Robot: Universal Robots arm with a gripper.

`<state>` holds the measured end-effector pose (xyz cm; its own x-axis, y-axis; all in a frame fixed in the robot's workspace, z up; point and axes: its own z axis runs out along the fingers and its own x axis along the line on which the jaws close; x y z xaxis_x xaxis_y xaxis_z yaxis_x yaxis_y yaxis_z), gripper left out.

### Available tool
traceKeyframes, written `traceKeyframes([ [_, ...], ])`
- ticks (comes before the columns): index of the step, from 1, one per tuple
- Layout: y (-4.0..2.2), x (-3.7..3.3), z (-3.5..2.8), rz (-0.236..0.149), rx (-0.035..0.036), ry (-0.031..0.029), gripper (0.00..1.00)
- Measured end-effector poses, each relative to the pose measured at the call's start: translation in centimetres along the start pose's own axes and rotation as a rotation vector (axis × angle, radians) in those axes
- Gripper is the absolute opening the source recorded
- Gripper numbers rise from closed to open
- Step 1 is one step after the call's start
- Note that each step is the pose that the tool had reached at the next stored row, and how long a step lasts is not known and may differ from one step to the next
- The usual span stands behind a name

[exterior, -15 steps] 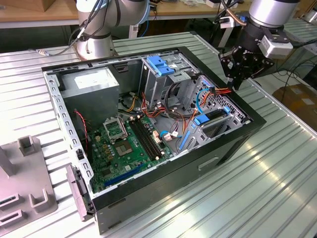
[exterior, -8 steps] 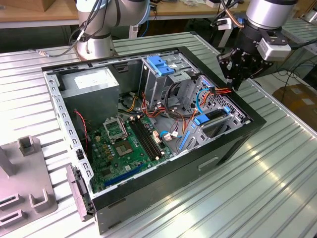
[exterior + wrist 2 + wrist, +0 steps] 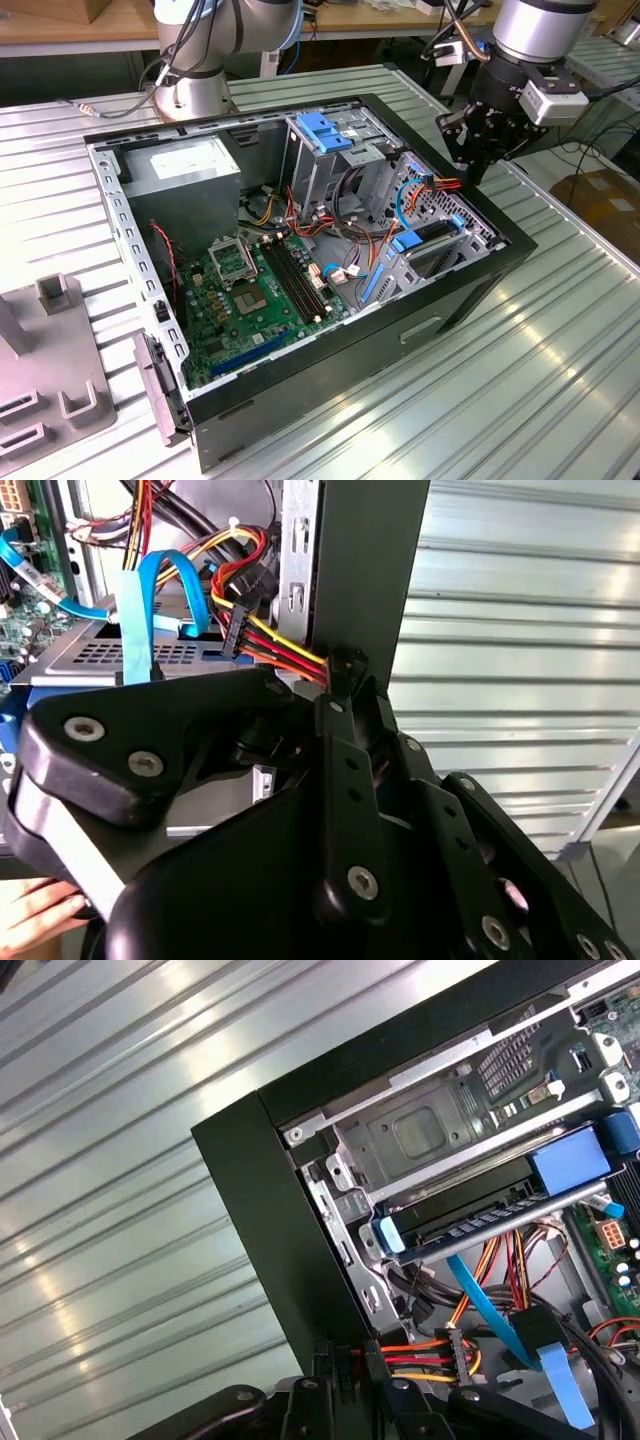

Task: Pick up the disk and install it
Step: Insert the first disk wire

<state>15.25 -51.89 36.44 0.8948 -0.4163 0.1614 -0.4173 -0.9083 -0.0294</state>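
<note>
Scanning from the exterior view's left: grey fixture (image 3: 60, 360) on the tabletop (image 3: 560, 380), then the open computer case (image 3: 330, 400) with the motherboard (image 3: 250, 290), the drive cage (image 3: 320, 150) with its blue top, the disk (image 3: 432, 238), and last the gripper (image 3: 478, 165) over the case's far wall.

Main risk, as I judge it, is the wiring. The red, orange and yellow power cable (image 3: 280, 650) runs right up to the gripper (image 3: 340, 680) in the second wrist view. Any move from here could snag it and drag the plug or the blue data ribbon (image 3: 135, 610). The black case wall (image 3: 270, 1230) is also very close, so a sideways shift could scrape or knock the case. The disk looks straight in its bay, but I think it may not be fully seated. A push at an angle could jam its blue frame against the bay rails. A person's hand (image 3: 35, 910) sits at the edge of the second wrist view, so there is a contact hazard too.

I cannot tell how wide the gripper is set. I see nothing of the disk in it.

The disk (image 3: 480, 1222) lies inside the case in the bay by that wall, below the gripper and toward the exterior view's left of it. They are near each other, not touching.
</note>
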Motion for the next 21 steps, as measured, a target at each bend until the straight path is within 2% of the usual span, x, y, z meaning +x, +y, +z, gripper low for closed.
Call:
traceKeyframes([
  [1, -0.01, -0.01, 0.00, -0.007, 0.0013, -0.0002, 0.25],
  [6, -0.03, -0.02, 0.07, -0.018, -0.0041, 0.0071, 0.25],
  [12, -0.03, -0.02, 0.09, -0.018, -0.0042, 0.0073, 0.25],
  [13, -0.04, -0.01, 0.09, -0.018, -0.0044, 0.0074, 0.17],
  [15, -0.04, 0.03, -0.13, -0.016, -0.0043, 0.0072, 0.16],
  [18, -0.05, 0.08, -0.49, -0.001, -0.0069, 0.0077, 0.16],
  [21, -0.05, 0.09, -0.57, 0.040, -0.0138, 0.0088, 0.16],
])
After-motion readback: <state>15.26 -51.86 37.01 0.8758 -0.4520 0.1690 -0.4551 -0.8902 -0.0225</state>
